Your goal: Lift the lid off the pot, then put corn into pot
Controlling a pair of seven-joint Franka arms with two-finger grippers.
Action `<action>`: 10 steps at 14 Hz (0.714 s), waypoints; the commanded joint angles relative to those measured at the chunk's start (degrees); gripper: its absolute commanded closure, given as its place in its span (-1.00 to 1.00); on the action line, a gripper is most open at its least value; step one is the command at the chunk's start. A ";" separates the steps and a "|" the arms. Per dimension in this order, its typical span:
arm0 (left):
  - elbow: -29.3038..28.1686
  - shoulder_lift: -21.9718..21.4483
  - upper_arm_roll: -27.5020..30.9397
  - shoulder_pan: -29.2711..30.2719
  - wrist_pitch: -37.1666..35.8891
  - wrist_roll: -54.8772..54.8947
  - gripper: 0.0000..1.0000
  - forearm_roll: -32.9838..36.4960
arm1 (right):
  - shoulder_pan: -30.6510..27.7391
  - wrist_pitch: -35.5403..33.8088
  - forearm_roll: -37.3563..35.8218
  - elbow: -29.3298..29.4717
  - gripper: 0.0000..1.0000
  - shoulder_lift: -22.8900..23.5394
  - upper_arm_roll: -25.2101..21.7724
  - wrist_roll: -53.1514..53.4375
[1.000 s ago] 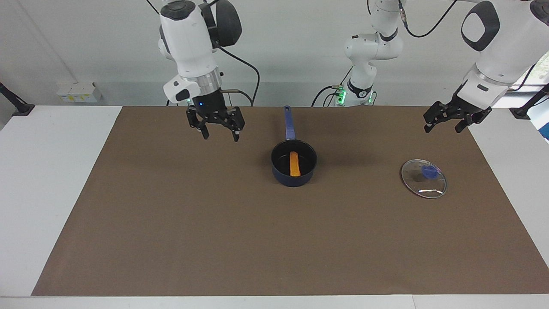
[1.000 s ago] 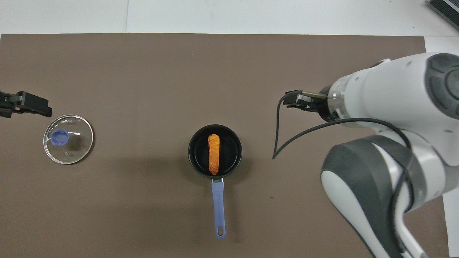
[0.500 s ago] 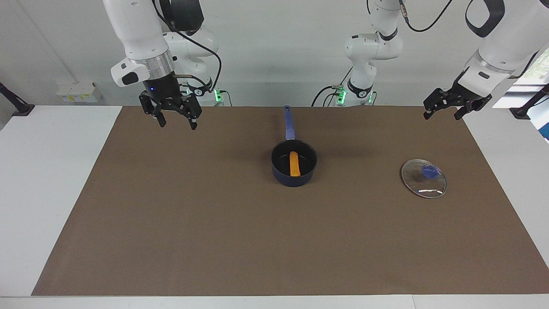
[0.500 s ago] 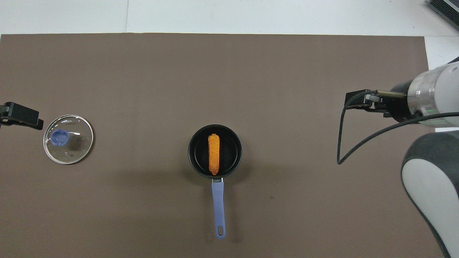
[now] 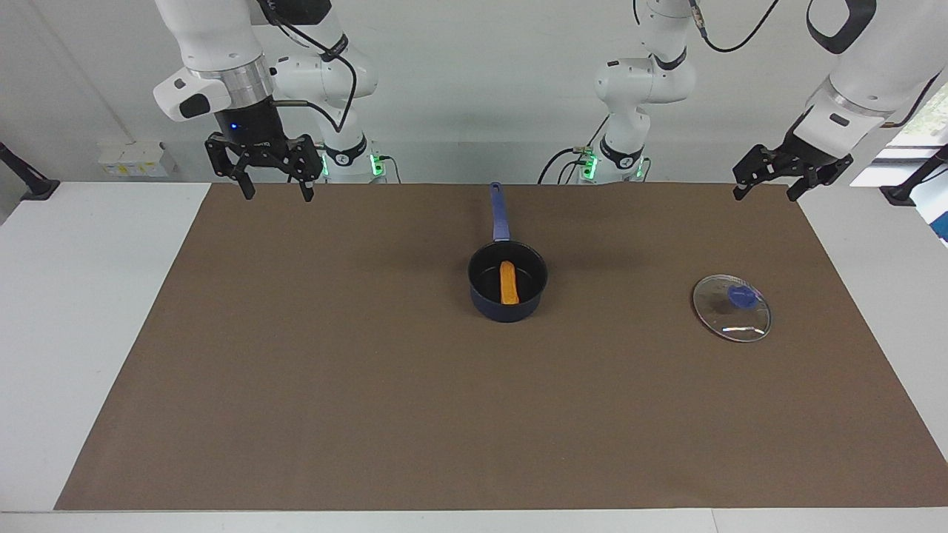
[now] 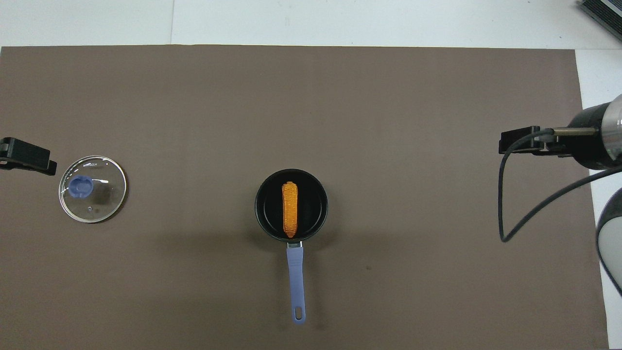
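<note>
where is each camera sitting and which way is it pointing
Facing view: high across the table, looking at the robots; both arms hang from the top, the open left gripper and open right gripper over the brown mat's edge nearest the robots.
Overhead view: high above the robots' end, looking steeply down and forward; only the left gripper and the right arm's wrist show at the sides.
Shared: the dark navy-blue saucepan holding the yellow-orange corn cob, and the round clear glass lid on the mat.
</note>
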 commanded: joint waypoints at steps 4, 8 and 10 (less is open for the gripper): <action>-0.64 -0.78 0.22 -0.29 0.14 -0.44 -1.00 -0.59 | -1.35 -1.24 0.70 1.01 -1.00 0.62 -1.01 -7.79; -0.55 -0.78 0.22 -0.29 0.22 -0.53 -1.00 -0.68 | -1.26 -4.49 1.41 0.66 -1.00 0.09 -1.10 -8.76; -0.38 -0.78 0.22 -0.21 0.57 -0.35 -1.00 -0.68 | -1.26 -5.55 1.49 0.65 -1.00 0.00 -1.10 -8.50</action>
